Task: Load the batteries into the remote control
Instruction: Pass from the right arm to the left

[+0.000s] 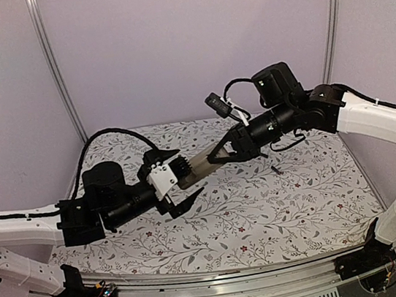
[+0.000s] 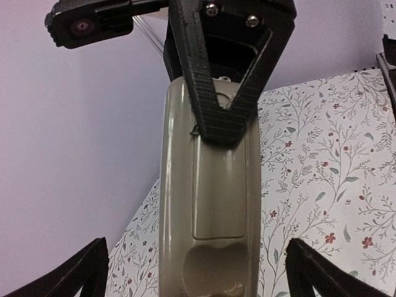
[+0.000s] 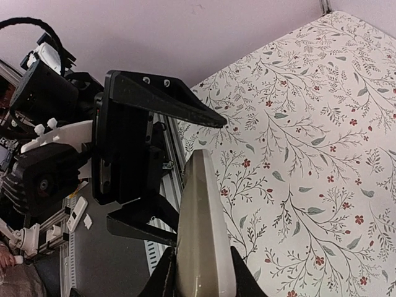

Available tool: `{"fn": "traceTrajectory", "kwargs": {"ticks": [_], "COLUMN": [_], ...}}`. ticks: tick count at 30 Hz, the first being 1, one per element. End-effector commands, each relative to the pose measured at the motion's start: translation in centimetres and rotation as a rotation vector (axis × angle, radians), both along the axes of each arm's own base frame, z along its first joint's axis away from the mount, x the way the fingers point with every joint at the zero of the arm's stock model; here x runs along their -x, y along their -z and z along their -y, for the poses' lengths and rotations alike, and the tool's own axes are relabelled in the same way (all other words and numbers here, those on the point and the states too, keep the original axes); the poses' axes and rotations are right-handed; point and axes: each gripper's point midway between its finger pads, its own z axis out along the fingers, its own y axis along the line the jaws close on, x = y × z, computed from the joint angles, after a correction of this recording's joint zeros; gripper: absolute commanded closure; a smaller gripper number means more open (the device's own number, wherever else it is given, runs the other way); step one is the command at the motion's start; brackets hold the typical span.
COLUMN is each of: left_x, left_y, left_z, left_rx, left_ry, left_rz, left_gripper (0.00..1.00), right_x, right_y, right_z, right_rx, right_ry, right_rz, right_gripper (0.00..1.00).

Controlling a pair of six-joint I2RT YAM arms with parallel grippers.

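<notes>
Centre of frame, above the table [image 1: 301, 200]: right gripper [image 1: 213, 158] clenched on the remote control [image 1: 197, 166], tan back showing. Left gripper [image 1: 189, 170] released, jaws spread either side of the remote's other end.

High rear camera overlooks the table [image 1: 301, 200]; both wrist cameras closely share the remote [image 2: 210, 204].

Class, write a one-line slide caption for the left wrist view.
Right gripper holds the remote control, tan-grey back to camera, with the left gripper open around its near end.
</notes>
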Motion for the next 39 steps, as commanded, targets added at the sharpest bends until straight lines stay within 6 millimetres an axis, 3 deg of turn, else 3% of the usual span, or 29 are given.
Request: {"fn": "traceTrajectory", "kwargs": {"ticks": [1,8,12,16,20,24,27,32,35,39], "left_x": [1.7,2.6,2.9,2.5,2.7,3.0,3.0,3.9,4.0,3.8], "left_y": [-1.2,-1.6,-2.8,-2.7,-2.5,-2.8,-4.2,-9.1,-10.3,-11.6], "left_z": [0.5,0.4,0.3,0.0,0.1,0.3,0.2,-0.7,-0.6,-0.3], "left_rx": [0.092,0.136,0.182,0.199,0.215,0.240,0.321,0.577,0.630,0.655], "left_ry": [0.119,0.234,0.294,0.301,0.333,0.351,0.356,0.432,0.450,0.450], "left_rz": [-0.077,-0.286,-0.396,-0.473,-0.535,-0.572,-0.596,-0.610,-0.653,-0.680], "left_gripper": [0.00,0.02,0.05,0.12,0.25,0.26,0.26,0.26,0.27,0.30], "right_x": [0.8,1.8,2.4,2.8,2.8,2.9,3.0,3.3,3.3,3.6], "right_y": [-1.2,-1.1,-1.2,-2.1,-2.8,-3.4,-4.3,-7.5,-10.2,-12.0], "right_z": [0.1,0.4,0.5,0.8,0.9,0.9,0.8,0.9,1.2,1.4], "right_rx": [-0.048,-0.057,-0.069,-0.088,-0.103,-0.116,-0.144,-0.250,-0.316,-0.350], "right_ry": [-0.043,-0.115,-0.160,-0.174,-0.188,-0.189,-0.191,-0.190,-0.168,-0.169], "right_rz": [0.012,0.063,0.092,0.124,0.171,0.185,0.195,0.193,0.189,0.163], "right_gripper": [1.00,0.99,0.99,0.99,0.99,0.99,0.99,1.00,1.00,1.00]}}
